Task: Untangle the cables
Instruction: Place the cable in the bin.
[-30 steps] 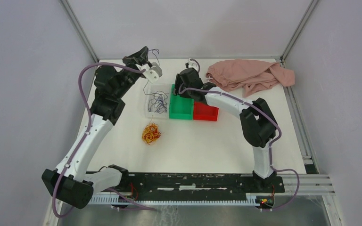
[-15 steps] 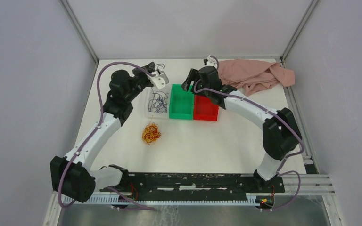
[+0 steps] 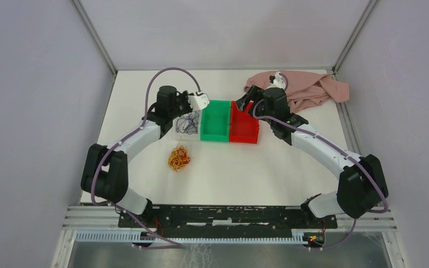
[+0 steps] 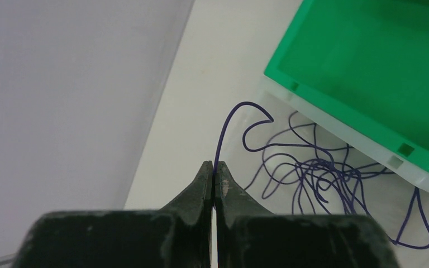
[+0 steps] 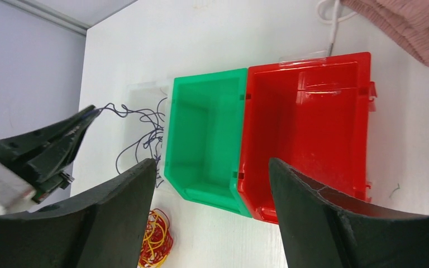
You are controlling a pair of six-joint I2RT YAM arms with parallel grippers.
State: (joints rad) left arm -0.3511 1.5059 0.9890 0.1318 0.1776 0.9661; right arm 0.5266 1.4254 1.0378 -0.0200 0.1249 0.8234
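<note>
A loose bunch of dark purple cables (image 3: 187, 123) lies in a clear tray (image 3: 176, 132) left of the green bin; it also shows in the left wrist view (image 4: 313, 178) and the right wrist view (image 5: 145, 134). A red and yellow-orange tangle (image 3: 179, 158) lies on the table in front of the tray, also seen in the right wrist view (image 5: 155, 243). My left gripper (image 3: 191, 107) is shut on one purple strand (image 4: 223, 134), just above the tray's far end. My right gripper (image 3: 246, 106) is open and empty above the back of the red bin.
A green bin (image 3: 215, 120) and a red bin (image 3: 243, 125) stand side by side at mid-table, both without contents. A pink cloth (image 3: 301, 89) lies at the back right, with a thin white cord (image 5: 329, 25) beside it.
My left gripper has moved right and toward me, down to the clear tray, still holding a purple strand. My right gripper has moved right, from the green bin to the red bin.
</note>
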